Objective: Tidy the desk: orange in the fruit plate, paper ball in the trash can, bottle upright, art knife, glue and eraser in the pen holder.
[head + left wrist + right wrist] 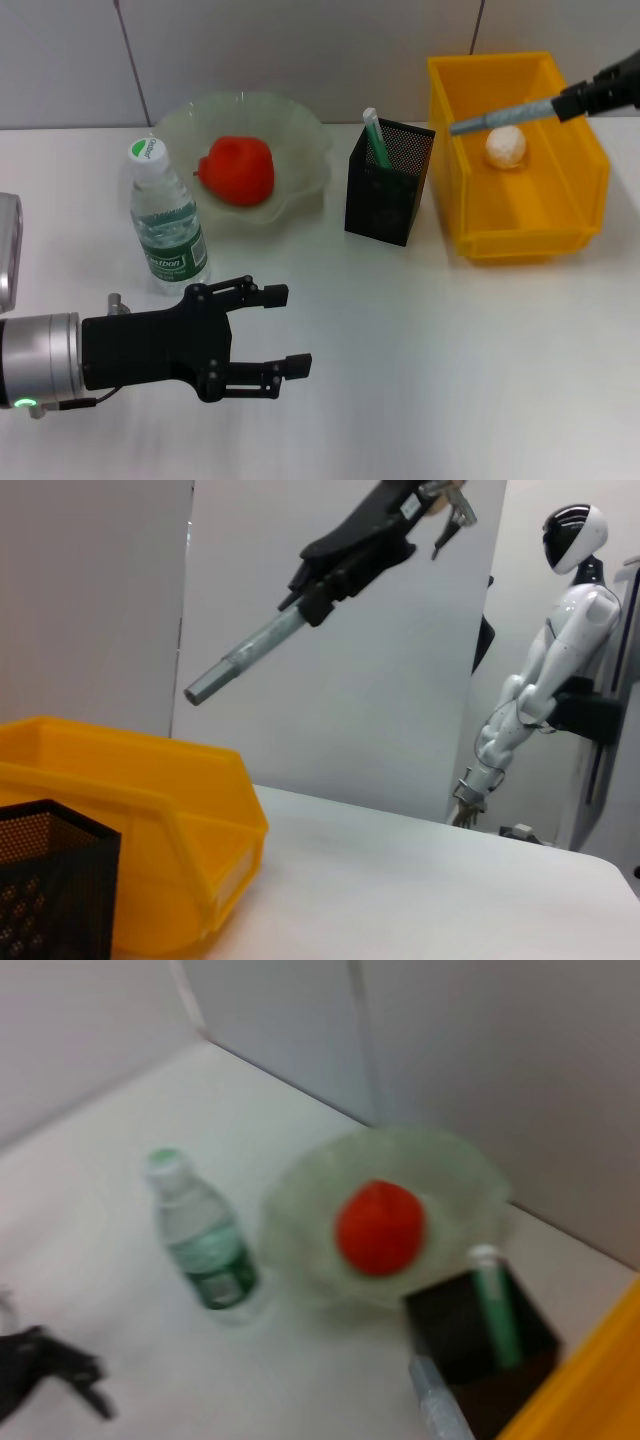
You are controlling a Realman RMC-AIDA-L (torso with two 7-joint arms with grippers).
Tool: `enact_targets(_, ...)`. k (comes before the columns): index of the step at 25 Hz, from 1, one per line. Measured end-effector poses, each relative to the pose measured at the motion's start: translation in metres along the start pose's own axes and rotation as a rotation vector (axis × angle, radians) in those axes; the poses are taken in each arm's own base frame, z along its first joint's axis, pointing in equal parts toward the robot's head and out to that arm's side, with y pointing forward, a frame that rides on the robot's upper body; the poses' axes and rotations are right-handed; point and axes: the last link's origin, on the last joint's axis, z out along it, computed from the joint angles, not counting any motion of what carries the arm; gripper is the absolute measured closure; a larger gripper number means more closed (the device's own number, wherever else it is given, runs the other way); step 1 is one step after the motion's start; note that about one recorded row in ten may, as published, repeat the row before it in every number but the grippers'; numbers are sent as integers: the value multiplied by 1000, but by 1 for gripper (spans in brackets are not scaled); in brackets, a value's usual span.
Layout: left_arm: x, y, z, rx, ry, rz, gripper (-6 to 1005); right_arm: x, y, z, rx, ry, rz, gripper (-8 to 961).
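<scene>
Black left gripper [268, 330], jaws apart.

Open table [450, 360] lies ahead of the left pincer [285, 330]; bottle [167, 225] and pen holder [388, 182] stand beyond.

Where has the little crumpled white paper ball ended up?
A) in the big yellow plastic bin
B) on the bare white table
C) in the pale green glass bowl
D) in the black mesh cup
A: the small crumpled white paper ball lies on the floor of the big yellow rectangular plastic bin.
</scene>
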Motion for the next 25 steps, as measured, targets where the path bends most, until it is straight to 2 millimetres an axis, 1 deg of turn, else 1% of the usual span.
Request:
enact_targets(1,0,0,0,8,7,-6,133,-16,-2,3,53,38,2,769)
enact_targets(2,0,0,0,8,7,-6,133,-16,-2,3,53,38,2,769)
enact_targets(3,0,-1,0,12,9,-6,133,-28,-2,10,100,76,-9,768)
enact_targets(4,0,-1,0,13,11,-6,133,-28,-2,10,100,76,-9,768)
enact_targets(5,0,-1,1,14,13,-7,134,-35,-1,15,120,100,-23,767)
enact_targets(6,-1,0,1,14,18,-15,134,-44,1,25,161,142,-51,767)
enact_targets(7,-1,0,1,14,18,-15,134,-44,1,25,161,142,-51,766)
enact_targets(10,-1,0,2,18,28,-25,134,-55,5,45,199,206,-99,764)
enact_targets(11,-1,-1,2,23,31,-26,134,-60,7,55,213,219,-115,764)
enact_targets(12,-1,-1,2,23,31,-26,134,-60,7,55,213,219,-115,763)
enact_targets(13,-1,-1,3,26,36,-26,134,-63,9,66,217,228,-132,763)
enact_targets(14,-1,-1,3,26,36,-26,134,-63,9,66,217,228,-132,762)
enact_targets(15,-1,-1,3,27,38,-26,134,-64,10,71,219,232,-139,762)
enact_targets(16,0,-1,3,28,41,-27,134,-66,14,83,223,239,-160,761)
enact_targets(17,0,-1,3,30,42,-27,134,-66,16,88,223,243,-170,761)
enact_targets(18,-1,-1,2,32,46,-29,134,-66,16,88,223,243,-170,760)
enact_targets(20,-1,-1,2,33,47,-29,134,-65,21,99,218,257,-188,759)
enact_targets(21,-1,0,3,32,50,-35,135,-64,26,110,214,278,-203,758)
enact_targets(22,-1,0,3,32,50,-35,135,-64,28,115,217,286,-208,758)
enact_targets(23,-2,0,3,30,51,-39,135,-64,28,115,217,286,-208,757)
enact_targets(25,-2,1,4,29,53,-42,135,-63,31,124,239,303,-222,756)
